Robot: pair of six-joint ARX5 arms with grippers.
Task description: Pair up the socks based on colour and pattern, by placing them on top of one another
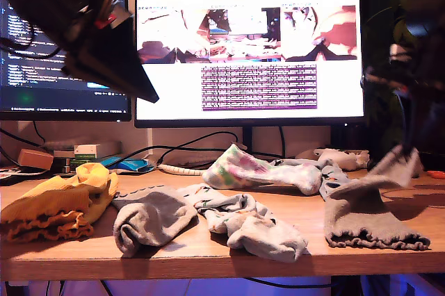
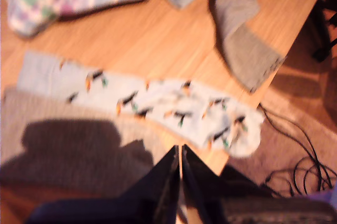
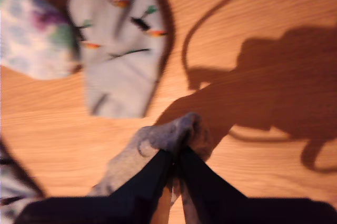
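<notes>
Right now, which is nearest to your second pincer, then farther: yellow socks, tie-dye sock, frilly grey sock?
From my second pincer, in the exterior view:
1. frilly grey sock, held, right.
2. tie-dye sock, middle.
3. yellow socks, far left.

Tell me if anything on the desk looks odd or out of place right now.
One thing: the grey sock at the exterior view's right is half lifted, its toe end pinched in my second gripper while its frilly cuff drags on the desk. A printed sock reaches the desk's edge. Otherwise the socks are just scattered; nothing looks damaged.
</notes>
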